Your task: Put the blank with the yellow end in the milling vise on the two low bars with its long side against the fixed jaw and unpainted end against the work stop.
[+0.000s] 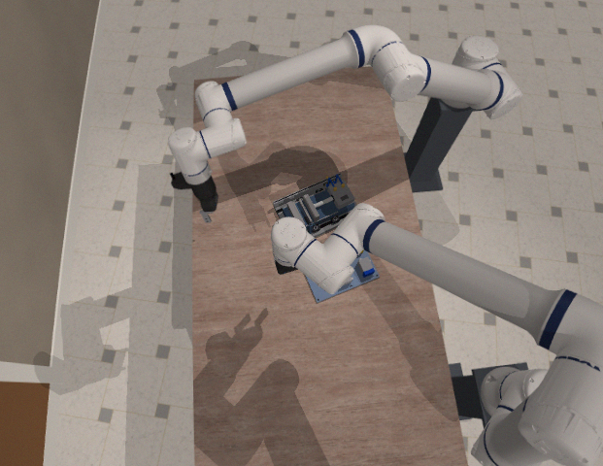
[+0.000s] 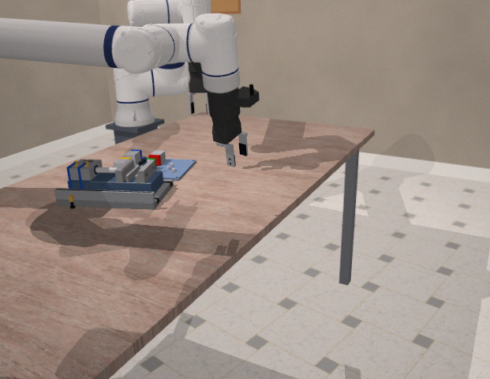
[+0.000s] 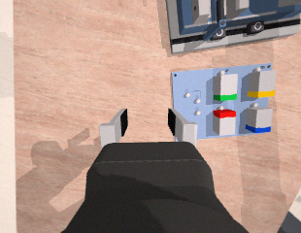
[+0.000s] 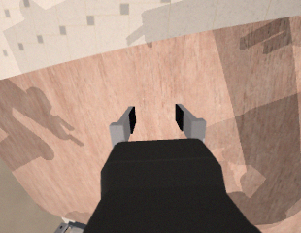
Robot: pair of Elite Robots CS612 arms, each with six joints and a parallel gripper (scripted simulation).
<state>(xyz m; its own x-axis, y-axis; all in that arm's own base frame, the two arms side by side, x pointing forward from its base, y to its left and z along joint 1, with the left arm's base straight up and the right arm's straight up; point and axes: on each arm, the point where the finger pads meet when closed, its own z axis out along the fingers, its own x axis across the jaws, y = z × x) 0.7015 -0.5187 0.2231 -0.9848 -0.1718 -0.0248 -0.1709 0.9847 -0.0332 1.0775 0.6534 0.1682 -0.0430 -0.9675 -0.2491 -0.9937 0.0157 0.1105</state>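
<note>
Currently, the blank with the yellow end [image 1: 362, 251] [image 2: 125, 158] [image 3: 262, 83] is on a light-blue plate [image 1: 323, 293] [image 2: 183, 167] [image 3: 204, 80], outside the milling vise [image 1: 308, 208] [image 2: 106, 185] [image 3: 238, 44] [image 4: 68, 227]. In my left wrist view it occupies the plate's upper right corner, its yellow end facing the blue-ended blank [image 1: 366, 266] [image 2: 134, 155] [image 3: 258, 118] below. To its left is the green-ended blank [image 3: 225, 86], with the red-ended blank [image 2: 158, 158] [image 3: 224, 122] beneath that one.

My left pincer [image 1: 284, 268] [image 2: 200, 108] [image 3: 148, 116] is wide apart, holding nothing, above the wooden surface [image 1: 341, 376] [image 2: 114, 285] [image 3: 68, 73] [image 4: 160, 73] beside the plate. My right pincer [image 1: 206, 216] [image 2: 237, 155] [image 4: 154, 113] is also wide and holds nothing; it hangs over the surface near a long edge, well apart from the vise.

The vise stands beside the plate. Its low bars are probably too obscured for me to judge whether they are upright.
</note>
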